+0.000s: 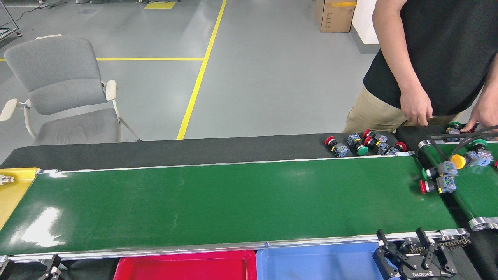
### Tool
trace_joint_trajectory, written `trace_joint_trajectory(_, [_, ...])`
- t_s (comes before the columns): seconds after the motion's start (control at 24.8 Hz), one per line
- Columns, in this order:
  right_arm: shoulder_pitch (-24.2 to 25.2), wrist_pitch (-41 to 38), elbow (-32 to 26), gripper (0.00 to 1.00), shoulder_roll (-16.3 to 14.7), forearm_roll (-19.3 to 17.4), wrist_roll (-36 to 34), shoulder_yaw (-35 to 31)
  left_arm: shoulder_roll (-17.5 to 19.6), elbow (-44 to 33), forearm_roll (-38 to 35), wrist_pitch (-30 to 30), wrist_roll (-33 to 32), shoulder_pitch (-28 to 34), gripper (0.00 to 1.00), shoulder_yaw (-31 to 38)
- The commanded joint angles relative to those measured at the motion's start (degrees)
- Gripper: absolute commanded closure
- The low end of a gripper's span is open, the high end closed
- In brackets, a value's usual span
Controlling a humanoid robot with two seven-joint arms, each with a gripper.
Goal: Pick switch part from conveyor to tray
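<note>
The conveyor (218, 202) is a long glossy green belt running across the view. At its right end lie two switch parts, just off the narrower belt: a red-capped one (432, 186) and a green-capped one (437, 171). My right gripper (402, 243) is open and empty at the near rail, below and left of these parts. It hangs over the right end of the blue tray (319, 262). A red tray (186, 266) sits beside the blue one. Only dark bits of my left gripper (54, 266) show at the bottom left.
The narrow green belt (472, 194) at the right carries a yellow-capped switch part (465, 159) and others. Several more switch parts (363, 144) lie on the black strip behind the conveyor. A person's hand (416, 107) hovers at the far right. A yellow tray (13, 190) sits left, and a grey chair (62, 89) stands behind.
</note>
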Motion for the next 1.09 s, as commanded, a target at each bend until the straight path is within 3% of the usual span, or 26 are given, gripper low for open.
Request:
trace_joint_trajectory(0.0, [-1.42, 2.73, 0.10, 0.00, -0.12, -0.21, 1.69, -0.58, 0.87, -0.57, -0.07, 0.13, 0.47, 0.06, 0.00, 0.19])
trace_joint_trajectory(0.2, [-5.47, 5.89, 3.70, 0.00, -0.64, -0.48, 4.59, -1.99, 0.87, -0.40, -0.07, 0.13, 0.47, -0.03, 0.00, -0.07])
trace_joint_trajectory(0.36, [-7.40, 5.98, 7.13, 0.00, -3.90, -3.29, 4.86, -3.83, 1.05, -0.48, -0.07, 0.04, 0.47, 0.06, 0.00, -0.25])
trace_joint_trajectory(0.48, [-10.74, 6.16, 12.58, 0.00, -6.53, -5.58, 4.86, -4.10, 1.13, -0.40, -0.07, 0.04, 0.47, -0.12, 0.00, -0.25])
trace_joint_trajectory(0.69, [-17.07, 6.07, 20.75, 0.00, -8.38, -5.58, 5.30, -3.66, 1.13, -0.66, -0.07, 0.04, 0.47, -0.38, 0.00, -0.34])
trace_joint_trajectory(0.77, [-18.83, 5.54, 22.07, 0.00, -9.61, -5.58, 6.09, -3.48, 1.13, -0.66, -0.07, 0.04, 0.47, -0.64, 0.00, -0.34])
trace_joint_trajectory(1.05, [-20.58, 5.45, 22.77, 0.00, -9.52, -5.75, 6.09, 1.97, 1.66, -0.66, -0.16, 0.04, 0.47, -0.82, 0.00, -0.34])
